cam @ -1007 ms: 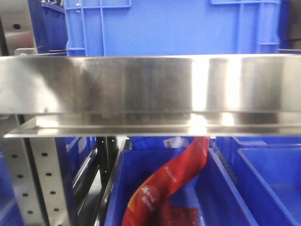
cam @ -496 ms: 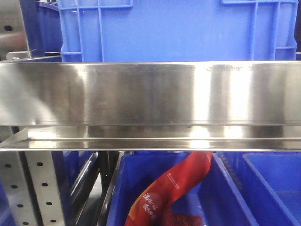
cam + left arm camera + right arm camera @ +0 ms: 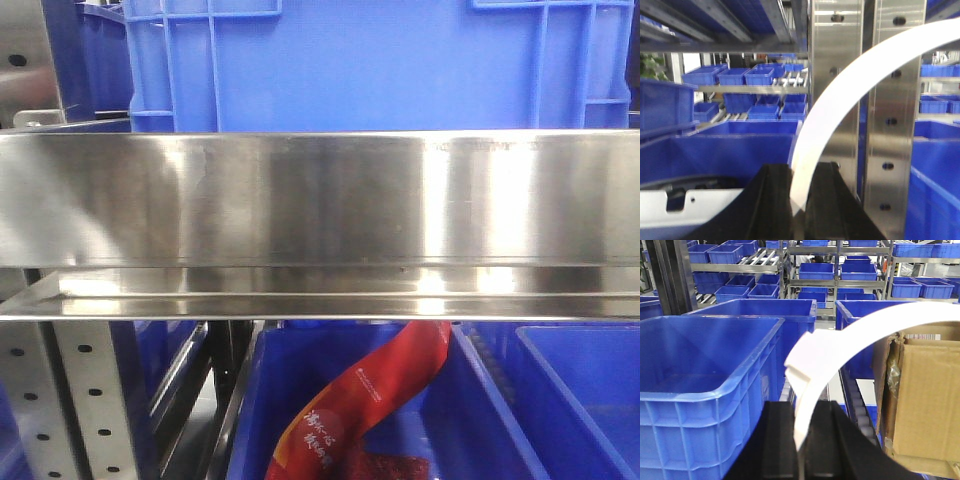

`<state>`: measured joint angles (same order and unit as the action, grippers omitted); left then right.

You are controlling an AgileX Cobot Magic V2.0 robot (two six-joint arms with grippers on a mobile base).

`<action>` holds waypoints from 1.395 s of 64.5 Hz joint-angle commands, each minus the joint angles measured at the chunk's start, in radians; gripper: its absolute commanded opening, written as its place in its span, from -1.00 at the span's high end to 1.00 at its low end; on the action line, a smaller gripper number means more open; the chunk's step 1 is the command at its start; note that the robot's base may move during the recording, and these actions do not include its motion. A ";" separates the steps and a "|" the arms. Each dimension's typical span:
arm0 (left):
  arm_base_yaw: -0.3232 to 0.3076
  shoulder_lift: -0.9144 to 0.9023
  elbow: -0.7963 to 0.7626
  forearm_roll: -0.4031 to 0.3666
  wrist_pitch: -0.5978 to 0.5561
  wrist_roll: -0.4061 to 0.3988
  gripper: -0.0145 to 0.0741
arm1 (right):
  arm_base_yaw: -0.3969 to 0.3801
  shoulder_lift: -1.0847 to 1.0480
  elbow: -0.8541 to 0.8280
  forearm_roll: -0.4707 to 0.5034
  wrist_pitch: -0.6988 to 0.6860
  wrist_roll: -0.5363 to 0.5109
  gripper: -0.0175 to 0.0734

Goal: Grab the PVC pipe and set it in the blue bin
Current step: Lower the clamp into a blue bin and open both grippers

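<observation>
No straight pipe shows in any view. In the left wrist view my left gripper (image 3: 799,200) has its black jaws shut on a white curved strip (image 3: 840,85) that arcs up and to the right. In the right wrist view my right gripper (image 3: 801,440) is shut the same way on a white curved strip (image 3: 850,335) with a stepped joint near its left end. I cannot tell whether these strips are the PVC pipe. A large blue bin (image 3: 705,390) stands just left of the right gripper. Neither gripper shows in the front view.
A steel shelf edge (image 3: 320,200) fills the front view, with a blue crate (image 3: 370,60) above and a blue bin (image 3: 250,400) holding a red bag (image 3: 360,400) below. Steel uprights (image 3: 890,125) stand before the left gripper. A cardboard box (image 3: 930,400) is at the right.
Between one second and half a second ago the shelf edge grew larger and dropped in the front view. Since then nothing has visibly moved.
</observation>
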<state>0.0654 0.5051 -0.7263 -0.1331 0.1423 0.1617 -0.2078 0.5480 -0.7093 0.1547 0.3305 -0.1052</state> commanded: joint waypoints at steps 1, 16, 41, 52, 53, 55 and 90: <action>0.002 0.000 -0.002 -0.002 -0.048 -0.006 0.92 | 0.000 -0.001 0.002 -0.004 -0.034 -0.005 0.96; -0.029 0.028 -0.071 -0.026 0.089 -0.008 0.92 | 0.037 0.010 -0.059 0.011 0.033 -0.034 0.96; -0.305 0.289 -0.314 -0.012 0.123 0.047 0.92 | 0.273 0.217 -0.252 0.012 0.003 -0.095 0.96; -0.456 0.431 -0.369 -0.029 0.053 0.047 0.92 | 0.370 0.345 -0.308 0.014 -0.004 -0.095 0.96; -0.467 0.444 -0.376 -0.036 0.045 0.047 0.92 | 0.379 0.356 -0.316 0.014 -0.006 -0.095 0.96; -0.487 0.470 -0.393 -0.051 0.031 0.047 0.92 | 0.396 0.376 -0.331 0.014 -0.015 -0.095 0.96; -0.583 1.014 -0.819 -0.083 0.055 0.047 0.92 | 0.501 0.724 -0.538 0.016 -0.035 -0.095 0.96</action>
<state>-0.5166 1.4686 -1.5193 -0.2132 0.2003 0.2090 0.2927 1.2431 -1.2385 0.1691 0.2801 -0.1935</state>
